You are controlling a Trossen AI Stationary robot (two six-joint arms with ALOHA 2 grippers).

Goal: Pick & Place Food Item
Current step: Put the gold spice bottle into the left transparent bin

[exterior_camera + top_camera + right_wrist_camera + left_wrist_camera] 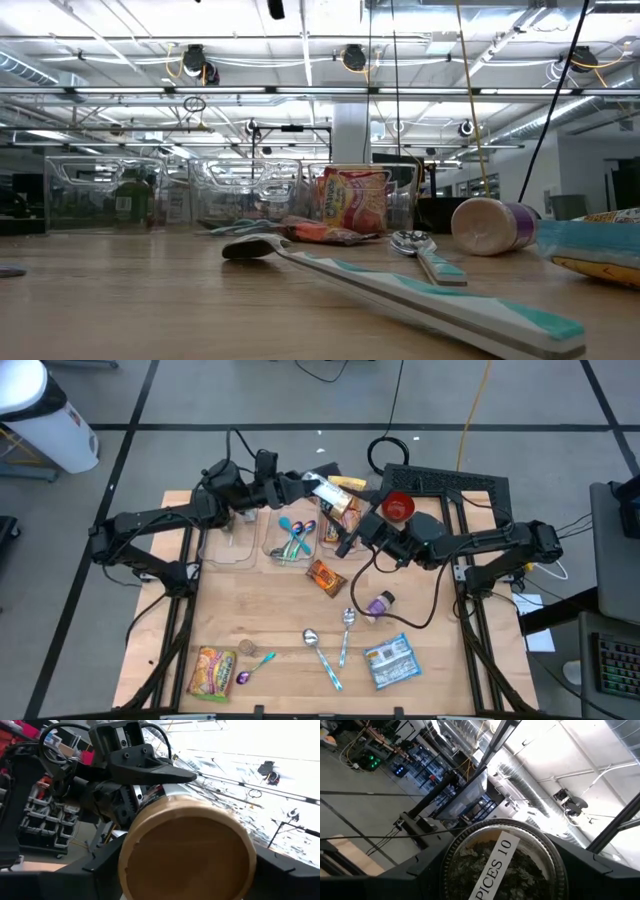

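Note:
A spice jar [326, 488] hangs high above the far bins, lying roughly level between my two grippers. Its clear base [502, 865] shows green herbs and a white label reading SPICES 10. Its round tan lid [187, 855] faces the right wrist camera. My left gripper [312, 483] comes from the table's left and is shut on the base end. My right gripper [345, 525] comes from the right and is shut on the lid end. The left gripper's body shows just behind the lid in the right wrist view. Neither gripper shows in the low view. My left gripper has the jar's base end [451, 870] between its two fingers, one on each side of the round wall. The fingers lie along the jar, coming about level from the table's left. The jar is clear of everything below. My right gripper has the lid's rim [125, 865] between its two fingers [95, 867], one on each side. They come from the table's right, slanting a little upward, along the jar. The pads themselves are hidden by the lid.
Clear bins stand at the far edge: one with a green jar-like item, one with coloured spoons [295, 540], one with snack packets [338, 510]. A red bowl [398, 508] sits far right. Packets [392, 662], [213, 672], spoons [345, 622] and a purple-labelled jar [380, 603] lie on the near table.

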